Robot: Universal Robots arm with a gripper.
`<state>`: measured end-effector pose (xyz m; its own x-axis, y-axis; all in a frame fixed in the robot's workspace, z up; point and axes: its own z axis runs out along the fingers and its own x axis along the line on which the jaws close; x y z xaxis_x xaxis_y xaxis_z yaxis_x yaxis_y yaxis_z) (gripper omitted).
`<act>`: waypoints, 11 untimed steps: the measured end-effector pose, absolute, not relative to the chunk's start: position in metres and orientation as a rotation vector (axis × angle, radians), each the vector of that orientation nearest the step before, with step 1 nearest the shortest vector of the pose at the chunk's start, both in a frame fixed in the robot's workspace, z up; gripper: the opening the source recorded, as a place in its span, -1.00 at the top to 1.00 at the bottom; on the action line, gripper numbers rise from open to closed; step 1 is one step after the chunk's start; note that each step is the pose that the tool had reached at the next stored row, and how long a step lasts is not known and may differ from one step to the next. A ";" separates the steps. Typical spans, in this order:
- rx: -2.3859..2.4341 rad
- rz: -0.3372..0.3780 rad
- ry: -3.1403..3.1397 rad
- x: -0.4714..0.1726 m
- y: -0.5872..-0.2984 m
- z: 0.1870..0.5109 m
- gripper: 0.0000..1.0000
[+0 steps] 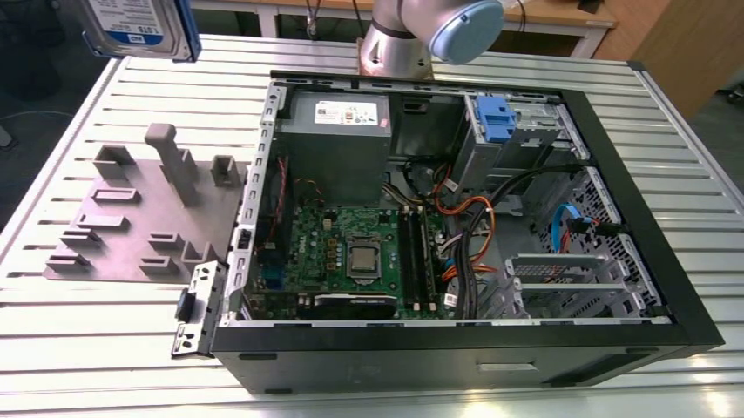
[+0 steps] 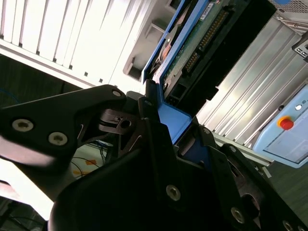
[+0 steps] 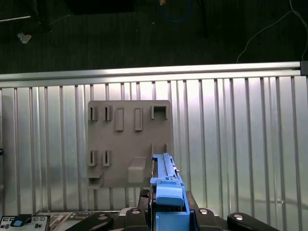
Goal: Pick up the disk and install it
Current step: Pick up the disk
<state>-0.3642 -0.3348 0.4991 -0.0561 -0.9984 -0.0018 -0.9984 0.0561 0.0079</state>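
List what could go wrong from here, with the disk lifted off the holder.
1. The gripper is shut on just the blue end handle of the disk. The long body hangs out past it, so it may sag or slip in transit.
2. Loose cables cross the open case beside the drive cage. The disk could snag them going in.

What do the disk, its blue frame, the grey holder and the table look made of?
The disk looks metal-cased, silver-grey around a glossy paper-like label. Its blue frame seems moulded plastic, smooth and slightly shiny. The grey holder is probably plastic, uniformly matte. The table is ribbed bare metal, likely aluminium, given its bright sheen.
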 end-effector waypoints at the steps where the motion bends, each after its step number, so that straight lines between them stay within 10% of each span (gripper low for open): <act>1: 2.155 -0.011 -2.280 -0.364 -0.336 0.499 0.27; 11: 2.155 -0.011 -2.280 -0.351 -0.337 0.499 0.27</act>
